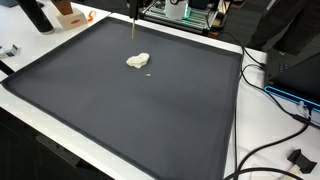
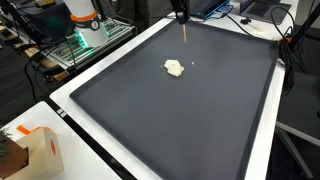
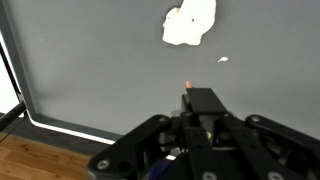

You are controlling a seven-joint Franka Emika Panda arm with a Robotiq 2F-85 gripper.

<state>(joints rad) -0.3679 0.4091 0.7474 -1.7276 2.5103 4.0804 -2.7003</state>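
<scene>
White doughy lump (image 1: pixel 138 61) rests on a dark mat (image 1: pixel 120 110) covering the worktop (image 1: pixel 252 120), with a tiny crumb (image 3: pixel 223 59) just beside the lump. Beyond the lump and apart from it, the pincer (image 3: pixel 200 122) is clamped on a thin stick (image 2: pixel 186 33) pointing down at the mat.

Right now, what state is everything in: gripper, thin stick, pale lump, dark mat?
Dark grey mat: spread flat.
Thin tan stick: upright, tip pointing down at the mat.
Gripper: shut on the stick.
Pale cream lump: lying on the mat, apart from the stick.
</scene>
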